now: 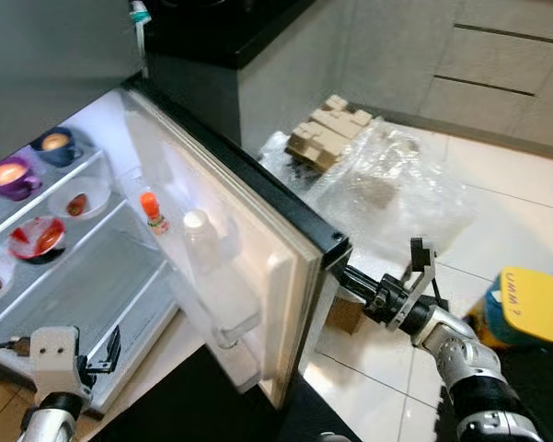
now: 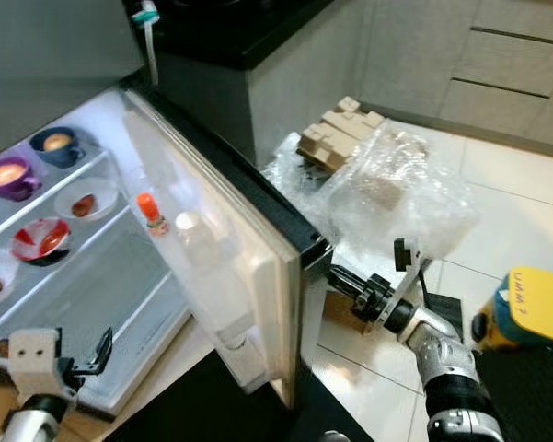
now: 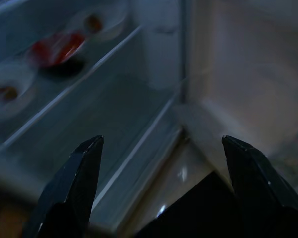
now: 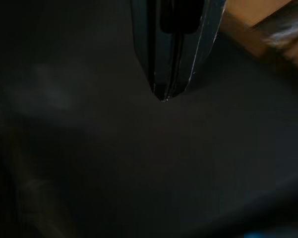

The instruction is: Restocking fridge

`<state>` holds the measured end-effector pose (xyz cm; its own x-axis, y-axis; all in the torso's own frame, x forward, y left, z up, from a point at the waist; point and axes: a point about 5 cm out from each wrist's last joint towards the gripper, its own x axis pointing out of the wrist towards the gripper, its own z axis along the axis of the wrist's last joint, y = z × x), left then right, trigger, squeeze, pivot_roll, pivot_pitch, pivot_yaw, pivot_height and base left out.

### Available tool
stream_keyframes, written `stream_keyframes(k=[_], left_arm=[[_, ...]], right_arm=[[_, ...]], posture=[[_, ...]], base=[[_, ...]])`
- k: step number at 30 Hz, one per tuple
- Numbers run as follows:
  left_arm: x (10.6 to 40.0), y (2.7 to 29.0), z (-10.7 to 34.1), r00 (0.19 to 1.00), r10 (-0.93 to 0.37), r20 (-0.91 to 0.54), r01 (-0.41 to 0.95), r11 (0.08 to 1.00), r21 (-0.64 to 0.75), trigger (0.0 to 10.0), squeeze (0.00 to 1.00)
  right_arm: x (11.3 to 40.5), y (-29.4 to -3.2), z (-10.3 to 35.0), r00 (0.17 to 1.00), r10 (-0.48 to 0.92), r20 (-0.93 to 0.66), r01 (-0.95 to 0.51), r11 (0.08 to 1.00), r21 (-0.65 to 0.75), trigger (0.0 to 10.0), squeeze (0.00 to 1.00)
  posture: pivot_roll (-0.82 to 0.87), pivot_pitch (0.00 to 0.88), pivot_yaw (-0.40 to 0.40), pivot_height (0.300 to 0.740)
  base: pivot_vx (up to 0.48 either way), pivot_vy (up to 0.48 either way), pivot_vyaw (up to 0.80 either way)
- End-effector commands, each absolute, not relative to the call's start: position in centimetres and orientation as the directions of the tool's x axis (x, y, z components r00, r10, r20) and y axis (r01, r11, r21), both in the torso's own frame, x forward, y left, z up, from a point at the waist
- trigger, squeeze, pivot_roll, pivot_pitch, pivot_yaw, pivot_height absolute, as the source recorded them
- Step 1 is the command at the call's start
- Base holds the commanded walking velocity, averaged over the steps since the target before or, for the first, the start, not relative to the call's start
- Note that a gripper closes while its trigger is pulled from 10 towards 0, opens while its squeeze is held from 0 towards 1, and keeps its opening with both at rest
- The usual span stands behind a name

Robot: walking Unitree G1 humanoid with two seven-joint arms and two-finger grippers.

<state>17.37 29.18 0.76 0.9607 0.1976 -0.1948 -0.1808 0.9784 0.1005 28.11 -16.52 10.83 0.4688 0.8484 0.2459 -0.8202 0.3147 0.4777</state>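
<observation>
The fridge stands open, its white door (image 1: 258, 262) swung out toward me. A clear bottle with a white cap (image 1: 197, 236) and a small orange-capped bottle (image 1: 151, 210) sit in the door rack. On the glass shelves are a purple cup (image 1: 9, 175), a blue cup (image 1: 57, 145), a white bowl (image 1: 78, 201) and a red-and-white bowl (image 1: 37, 238). My right gripper (image 1: 348, 277) is shut, with its tips against the door's dark outer face near the free edge. Low in front of the bottom shelf, my left gripper (image 3: 162, 141) is open and holds nothing.
Crumpled clear plastic wrap (image 1: 391, 184) and stacked cardboard pieces (image 1: 327, 133) lie on the white tile floor behind the door. A small brown box (image 1: 347, 315) sits under my right arm. A yellow object (image 1: 534, 306) stands at the far right. Grey cabinets line the back.
</observation>
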Motion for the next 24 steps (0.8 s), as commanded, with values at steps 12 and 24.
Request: stream_keyframes(k=[12,24], left_arm=[[10.5,26.7,-5.8,0.821,0.131,-0.555,-0.104,0.991,0.081,10.0,0.00],[8.4,24.4,-8.7,0.695,0.039,-0.718,-0.034,0.999,0.022,10.0,0.00]], right_arm=[[28.7,-18.5,3.9,0.800,0.562,-0.211,-0.435,0.784,0.443,10.0,0.00],[29.0,-11.5,2.1,0.751,0.571,-0.332,-0.481,0.818,0.317,10.0,0.00]], posture=[[-0.14,0.119,0.036,0.701],[-0.13,0.119,0.030,0.701]], base=[[0.000,0.000,0.00],[0.000,0.000,0.00]])
